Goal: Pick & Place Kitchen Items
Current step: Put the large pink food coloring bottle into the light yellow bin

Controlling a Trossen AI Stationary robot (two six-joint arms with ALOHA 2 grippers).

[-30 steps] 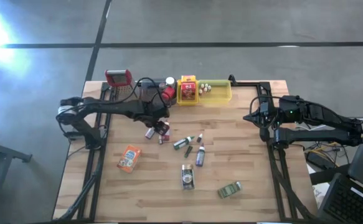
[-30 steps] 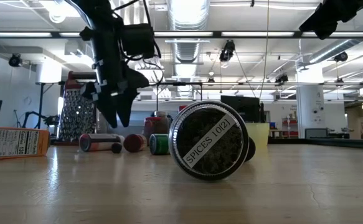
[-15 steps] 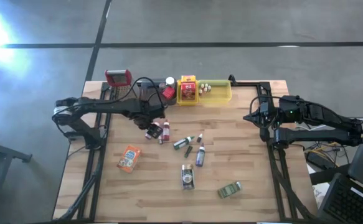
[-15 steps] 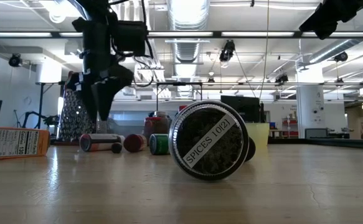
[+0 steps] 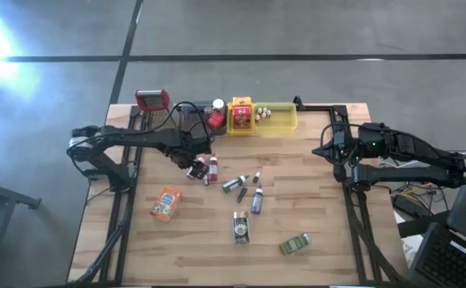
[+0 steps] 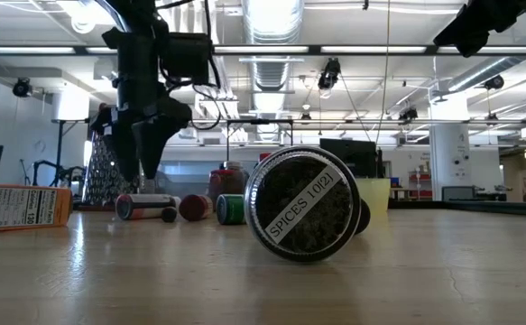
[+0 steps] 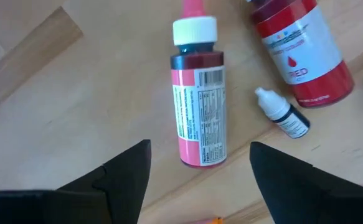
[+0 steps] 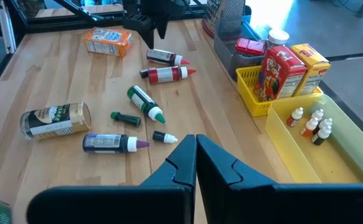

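Note:
My left gripper point(image 7: 200, 180) hangs open, pointing down, over a pink bottle with a white cap point(image 7: 198, 106) that lies on its side on the wooden table. Its fingers stand above the bottle's bottom end, clear of it. Beside that bottle lie a larger red bottle point(image 7: 302, 50) and a tiny black dropper bottle point(image 7: 282, 114). In the high view the left gripper point(image 5: 189, 156) is left of the table's centre. My right gripper point(image 8: 195, 149) is shut and raised at the table's right side point(image 5: 324, 148).
An orange box point(image 5: 165, 203), a green-capped bottle point(image 5: 234, 183), a purple bottle point(image 5: 256, 200), a spice jar point(image 5: 240, 227) and a tin point(image 5: 294, 244) lie across the table's middle. At the far edge stand a grater point(image 5: 153, 104), a grey tray point(image 5: 191, 120) and a yellow tray point(image 5: 280, 120).
My left gripper has moved toward the table's left edge, away from the grey tray, and now hangs over the pink bottle. In the low view its fingers have spread wider. The bottles have kept still.

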